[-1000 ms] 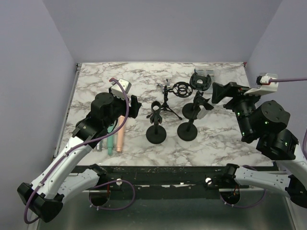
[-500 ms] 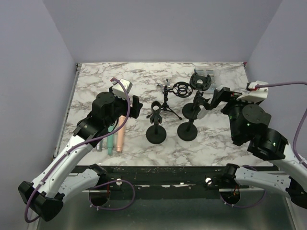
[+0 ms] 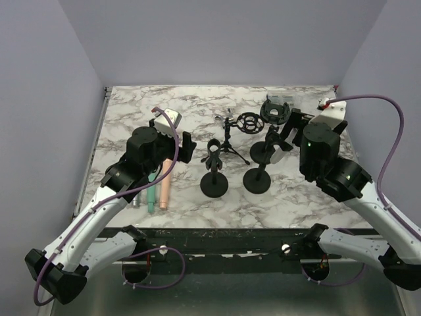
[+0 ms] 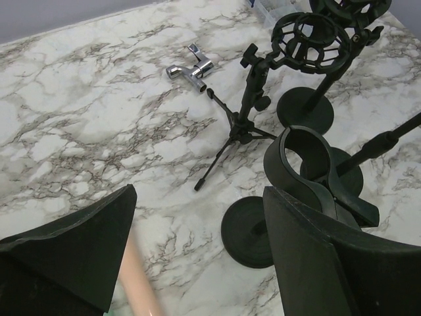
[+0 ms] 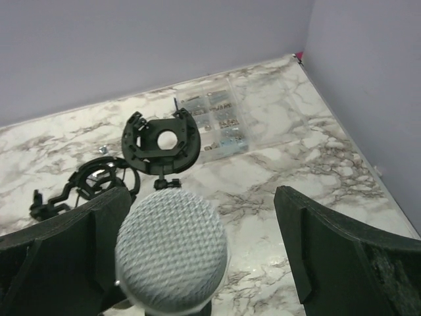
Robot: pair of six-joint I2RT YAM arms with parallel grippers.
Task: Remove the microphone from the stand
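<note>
The microphone [image 3: 277, 153] has a silver mesh head [image 5: 172, 255] and sits tilted in the clip of a black round-base stand [image 3: 256, 179] at centre right. My right gripper [image 3: 288, 133] is open just behind and to the right of it. In the right wrist view the mesh head lies between the gripper's [image 5: 204, 253] fingers, close to the left finger [image 5: 79, 247] and well apart from the right one. My left gripper [image 3: 183, 146] hangs open and empty, left of an empty clip stand [image 4: 308, 166].
The empty clip stand [image 3: 214, 184] stands left of the microphone's stand. A small tripod with a shock mount [image 3: 231, 135] and another shock-mount stand [image 3: 275, 112] are behind. A clear parts box [image 5: 217, 118] lies at the back right. Peach [image 3: 164, 185] and green [image 3: 152, 192] microphones lie at the left.
My right arm has lowered and turned, bringing its open jaws around the microphone's head. The left gripper has opened a little wider and stayed in place.
</note>
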